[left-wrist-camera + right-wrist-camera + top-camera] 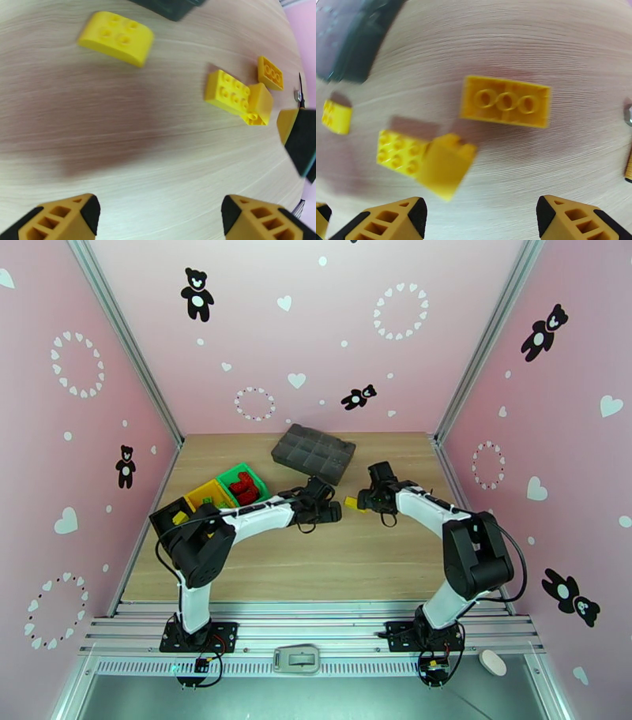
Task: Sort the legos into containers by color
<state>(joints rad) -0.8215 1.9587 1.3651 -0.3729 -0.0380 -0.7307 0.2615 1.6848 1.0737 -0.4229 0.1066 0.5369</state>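
Several yellow legos lie on the wooden table between my two grippers, seen from above as a yellow spot (351, 503). In the left wrist view they are a curved brick (116, 37), a studded brick (227, 91) touching a sloped one (258, 103), and an upturned brick (270, 73). In the right wrist view the upturned brick (505, 101) lies ahead of the fingers, with the studded brick (401, 152) and sloped brick (444, 167) to the left. The left gripper (324, 508) (160, 221) and right gripper (367, 499) (480, 221) are both open and hold nothing. The green bin (229, 474) holds red legos, and beside it stand the yellow bin (207, 494) and the black bin (164, 516).
The flat dark grey compartment tray (314, 451) (351, 35) lies just behind the grippers. The three bins stand in a row on the left side of the table. The two grippers face each other closely, and a right finger (300, 138) shows at the left wrist view's edge.
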